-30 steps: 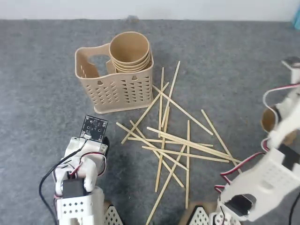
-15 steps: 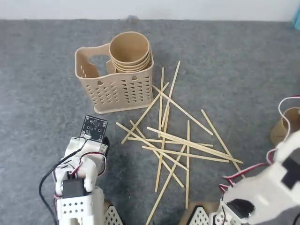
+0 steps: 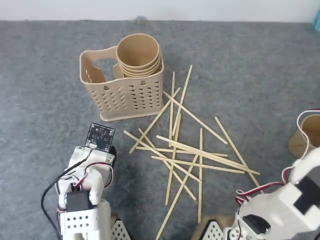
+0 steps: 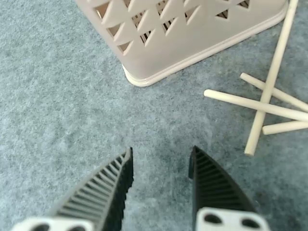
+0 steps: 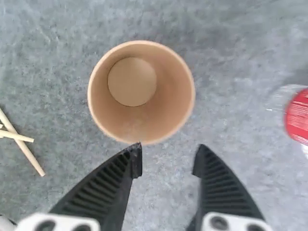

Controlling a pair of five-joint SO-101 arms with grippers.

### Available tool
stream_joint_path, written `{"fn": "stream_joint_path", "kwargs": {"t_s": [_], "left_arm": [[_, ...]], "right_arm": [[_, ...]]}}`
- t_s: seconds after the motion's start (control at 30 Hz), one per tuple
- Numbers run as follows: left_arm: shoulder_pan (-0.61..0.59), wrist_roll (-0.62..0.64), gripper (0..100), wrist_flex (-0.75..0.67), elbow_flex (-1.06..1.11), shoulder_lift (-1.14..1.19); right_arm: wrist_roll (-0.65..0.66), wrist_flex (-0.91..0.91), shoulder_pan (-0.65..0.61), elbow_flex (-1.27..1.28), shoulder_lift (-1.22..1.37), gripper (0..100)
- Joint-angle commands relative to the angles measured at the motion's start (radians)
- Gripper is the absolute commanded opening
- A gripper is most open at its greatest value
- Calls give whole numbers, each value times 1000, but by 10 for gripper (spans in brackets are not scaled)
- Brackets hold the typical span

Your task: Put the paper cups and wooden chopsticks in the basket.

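A beige slotted basket (image 3: 120, 95) stands at the back left with a stack of brown paper cups (image 3: 138, 52) in its right half. Several wooden chopsticks (image 3: 185, 150) lie crossed on the grey cloth in the middle. One loose paper cup (image 3: 306, 134) stands upright at the right edge. In the right wrist view that cup (image 5: 142, 91) is empty, just beyond my open right gripper (image 5: 169, 149). My open left gripper (image 4: 161, 159) hovers over bare cloth short of the basket's corner (image 4: 192, 33), with chopstick ends (image 4: 260, 106) off to one side.
The left arm (image 3: 87, 190) sits at the front left and the right arm (image 3: 280, 210) at the front right. A clear thing with a red part (image 5: 296, 115) lies close beside the loose cup. Grey cloth (image 3: 45, 125) covers the table.
The right arm has pulled back toward the front edge, uncovering the loose cup at the right edge. The left arm, basket and chopsticks have not moved.
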Motion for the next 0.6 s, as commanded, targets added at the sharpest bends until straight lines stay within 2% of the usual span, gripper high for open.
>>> {"fn": "stream_joint_path", "kwargs": {"t_s": [0.0, 0.33, 0.47, 0.57], "left_arm": [[-9, -12, 178, -6, -5, -21], [-9, -12, 178, -8, -5, -21], [-9, -12, 178, -9, -5, -21], [-9, -12, 178, -9, -5, -21]], "right_arm": [[5, -82, 8, 43, 36, 144], [9, -170, 8, 80, 213, 132], [8, -168, 10, 80, 223, 0], [6, -162, 10, 78, 223, 25]]}}
